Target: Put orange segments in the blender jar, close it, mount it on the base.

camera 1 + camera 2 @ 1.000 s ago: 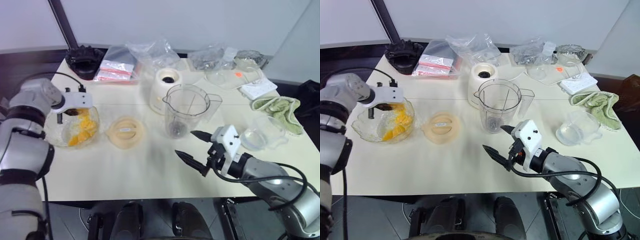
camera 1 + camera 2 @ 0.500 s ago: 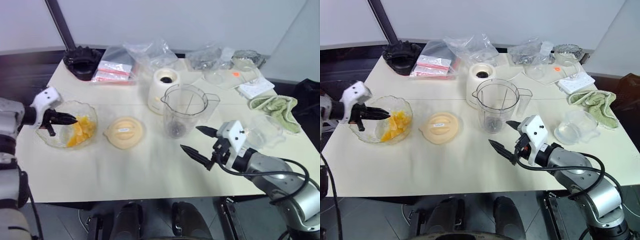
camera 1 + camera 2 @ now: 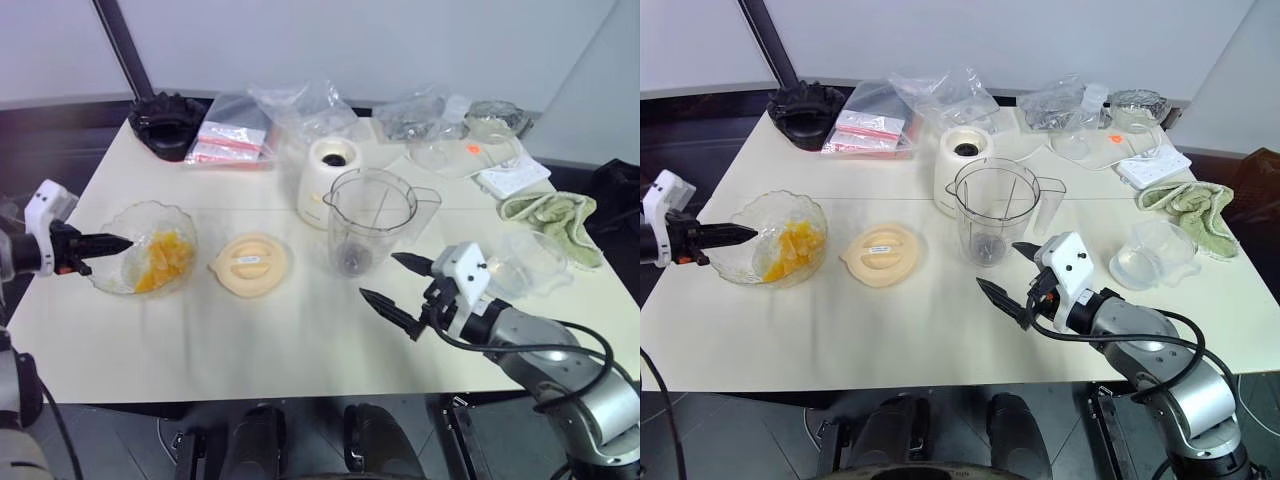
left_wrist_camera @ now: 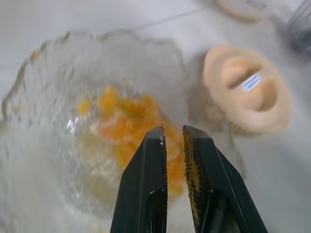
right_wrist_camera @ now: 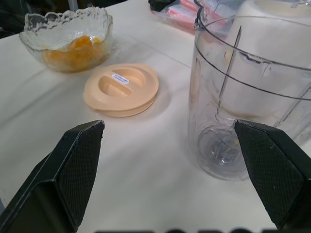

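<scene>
Head views: orange segments (image 3: 160,263) lie in a scalloped glass bowl (image 3: 125,225) at the surface's (image 3: 250,340) left side, the left hand (image 3: 118,241) pinched nearly closed at its rim. The empty blender jar (image 3: 372,220) stands before the base (image 3: 329,178), a pale lid (image 3: 249,264) beside it.

Left wrist view: fingers (image 4: 148,184) nearly meet, nothing visibly between them.

Right wrist view: right hand (image 5: 170,170) spread wide, empty, near the jar.

Looks like a lab test setup: plain cream table (image 3: 300,340), bare white wall (image 3: 350,40), plastic bags (image 3: 290,105) and a power strip (image 3: 513,177).
</scene>
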Robot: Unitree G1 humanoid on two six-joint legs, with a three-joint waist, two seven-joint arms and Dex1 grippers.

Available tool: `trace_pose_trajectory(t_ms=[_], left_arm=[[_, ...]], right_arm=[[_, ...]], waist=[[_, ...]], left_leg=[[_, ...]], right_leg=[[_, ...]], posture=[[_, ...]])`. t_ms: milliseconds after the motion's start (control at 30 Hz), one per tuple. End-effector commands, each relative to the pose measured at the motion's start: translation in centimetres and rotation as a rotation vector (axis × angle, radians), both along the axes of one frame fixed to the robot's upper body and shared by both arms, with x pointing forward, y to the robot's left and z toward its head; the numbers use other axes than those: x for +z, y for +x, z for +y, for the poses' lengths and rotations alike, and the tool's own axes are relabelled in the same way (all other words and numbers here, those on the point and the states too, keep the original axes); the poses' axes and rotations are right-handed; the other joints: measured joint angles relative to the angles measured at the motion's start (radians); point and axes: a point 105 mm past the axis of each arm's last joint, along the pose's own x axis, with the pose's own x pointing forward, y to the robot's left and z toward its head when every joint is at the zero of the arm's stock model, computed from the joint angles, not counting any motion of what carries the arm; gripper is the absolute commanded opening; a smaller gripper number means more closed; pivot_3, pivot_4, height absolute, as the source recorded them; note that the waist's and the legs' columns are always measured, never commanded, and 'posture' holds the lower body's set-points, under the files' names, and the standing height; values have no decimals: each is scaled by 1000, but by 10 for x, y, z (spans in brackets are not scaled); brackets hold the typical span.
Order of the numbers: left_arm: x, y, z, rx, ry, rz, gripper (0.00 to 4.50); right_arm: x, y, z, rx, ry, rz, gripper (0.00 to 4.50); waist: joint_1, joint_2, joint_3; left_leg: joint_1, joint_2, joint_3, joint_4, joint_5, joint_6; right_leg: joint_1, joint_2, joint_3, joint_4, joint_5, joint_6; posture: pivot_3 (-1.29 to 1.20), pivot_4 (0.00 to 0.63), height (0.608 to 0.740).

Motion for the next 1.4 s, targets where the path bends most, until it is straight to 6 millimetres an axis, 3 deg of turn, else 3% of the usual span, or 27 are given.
trace_pose_trajectory(t_ms=[33, 200, 267, 333, 467, 600, 833, 1067, 1267, 1367, 1400], left_arm=[[26, 10, -7, -11, 9, -90, 603], [11, 23, -4, 35, 178, -50, 603], [12, 27, -7, 51, 168, -45, 1461], [10, 29, -22, -3, 168, 5, 2457], [-2, 31, -24, -2, 264, 81, 4438], [-12, 33, -27, 30, 295, 160, 4438], [-35, 46, -31, 230, 297, 267, 4438], [-70, 48, -34, 372, 328, 363, 4438], [-78, 52, -40, 404, 310, 365, 4438], [-84, 53, -44, 411, 310, 368, 3551], [-84, 52, -44, 411, 313, 371, 2997]], right_arm=[[11, -3, 5, 21, 18, -51, 4500], [15, -8, 14, 57, 26, -58, 4500], [16, -9, 16, 62, 27, -62, 4500], [19, -11, 20, 74, 27, -72, 4500], [24, -17, 27, 110, 18, -84, 4500], [25, -24, 31, 151, -24, -89, 4500], [22, -24, 32, 155, -42, -85, 4500], [31, -23, 34, 168, -58, -117, 4500], [33, -21, 32, 164, -66, -122, 4500], [34, -20, 31, 165, -71, -125, 4500], [34, -19, 31, 163, -71, -127, 4500]], waist=[[2, 0, 0], [-1, 0, 0], [-1, 0, 0], [-1, 0, 0], [-1, 0, 0], [-2, 0, 0], [3, 0, 0], [-2, 0, 0], [-1, 1, -1], [0, 1, -1], [1, 1, -1]], left_leg=[[0, 0, 0, 0, 0, 0], [0, 0, 0, 0, 0, 0], [0, 0, 0, 0, 0, 0], [0, 0, 0, 0, 0, 0], [0, 0, 1, 0, 0, 0], [0, 0, 0, 0, 0, 0], [0, 0, 0, 0, 0, 0], [0, -1, -1, 0, 0, 0], [1, -1, -2, 0, 0, 0], [2, -1, -2, 0, 0, 0], [3, -1, -2, 0, 0, 0]], right_leg=[[0, 0, 0, 0, 0, 0], [0, 0, 0, 0, 0, 0], [0, 0, 0, 0, 0, 0], [0, 0, 0, 0, 0, 0], [0, 0, 0, 0, 0, 0], [0, 0, 0, 0, 0, 0], [0, 0, 0, 0, 1, 2], [0, 0, 0, 0, 2, 3], [0, 1, 0, 0, 2, 3], [1, 0, 0, 0, 2, 3], [2, 0, 0, 0, 2, 3]], posture=[[0, 150, 740], [0, 150, 740], [0, 150, 740], [0, 150, 740], [0, 150, 740], [0, 150, 740], [0, 150, 740], [0, 150, 740], [0, 150, 740], [0, 150, 740], [0, 150, 740]])
